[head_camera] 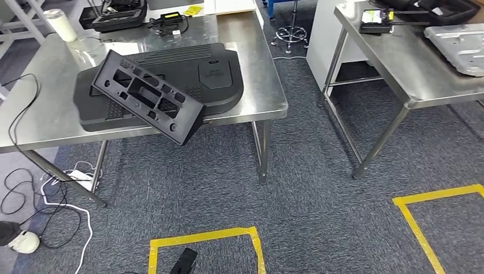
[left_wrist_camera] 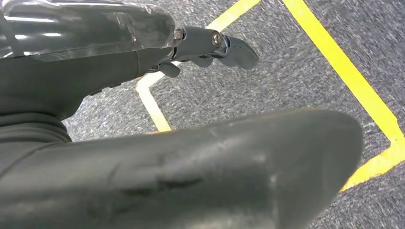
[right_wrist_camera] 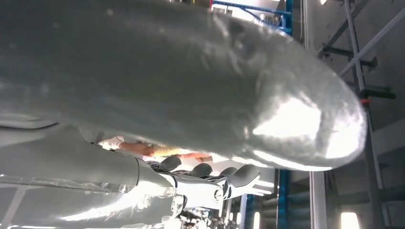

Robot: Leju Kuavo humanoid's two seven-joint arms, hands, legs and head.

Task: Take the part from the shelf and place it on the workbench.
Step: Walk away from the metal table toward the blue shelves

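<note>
Head view. The part (head_camera: 149,97), a black slotted frame, lies on a larger black moulded panel (head_camera: 188,74) on the steel surface (head_camera: 257,85), at about 11 o'clock from the robot; its long axis runs from 10 to 4 o'clock and its lower end overhangs the near edge. Left wrist view: the left hand (left_wrist_camera: 210,45) hangs over yellow floor tape (left_wrist_camera: 344,71), fingers apart, holding nothing. Right wrist view: the right hand (right_wrist_camera: 215,179) appears empty, though its thumb hides much. The left arm is probably nearer.

Two black parts (head_camera: 160,85) lie stacked on the steel workbench (head_camera: 45,114).
</note>
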